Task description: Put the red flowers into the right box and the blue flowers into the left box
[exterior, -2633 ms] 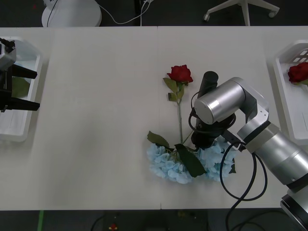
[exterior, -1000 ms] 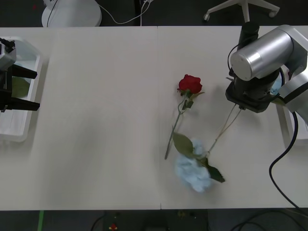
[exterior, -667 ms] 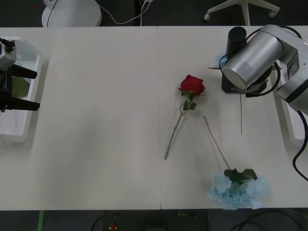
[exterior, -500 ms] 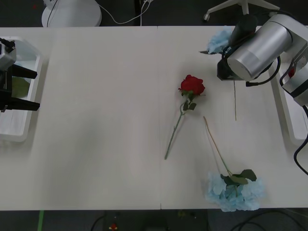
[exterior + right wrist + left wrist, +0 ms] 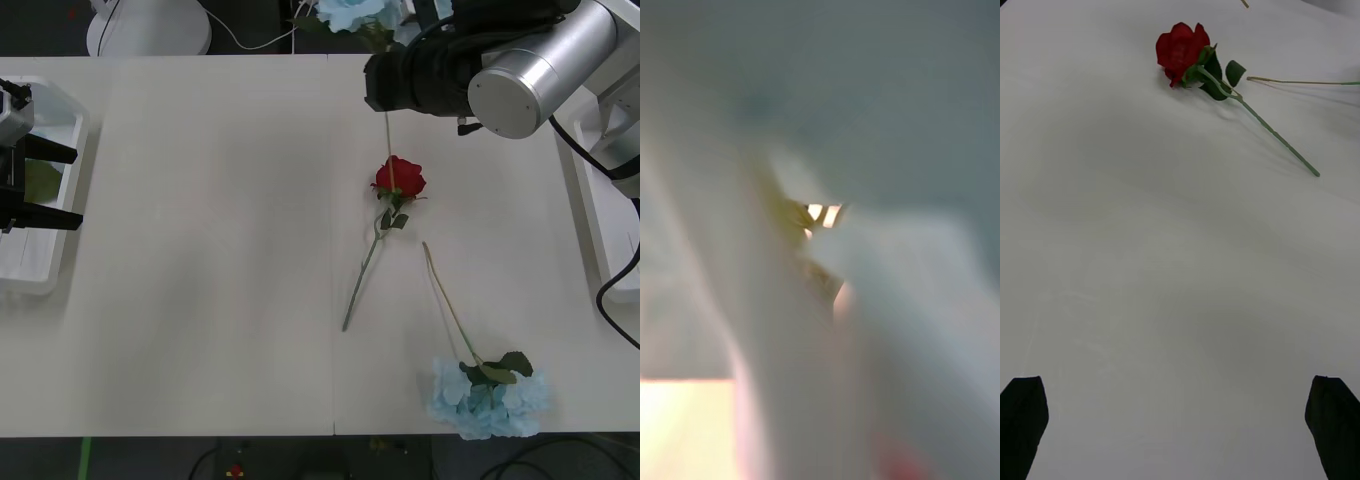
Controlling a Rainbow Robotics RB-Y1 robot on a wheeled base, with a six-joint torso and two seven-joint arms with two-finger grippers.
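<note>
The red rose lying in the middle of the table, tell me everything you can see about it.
The artificial red rose has a small tight bloom, a few dark green leaves just under it, and a thin green stem running toward the robot and slightly to its left. It lies flat on the white table, untouched by either hand. The hanging stem of a lifted pale-blue flower crosses the bloom in the front view.

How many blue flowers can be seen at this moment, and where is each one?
2. One blue flower lies on the table near its front edge, right of centre. The other blue flower is lifted at the far edge by the right gripper. Others may be hidden inside the boxes.
</note>
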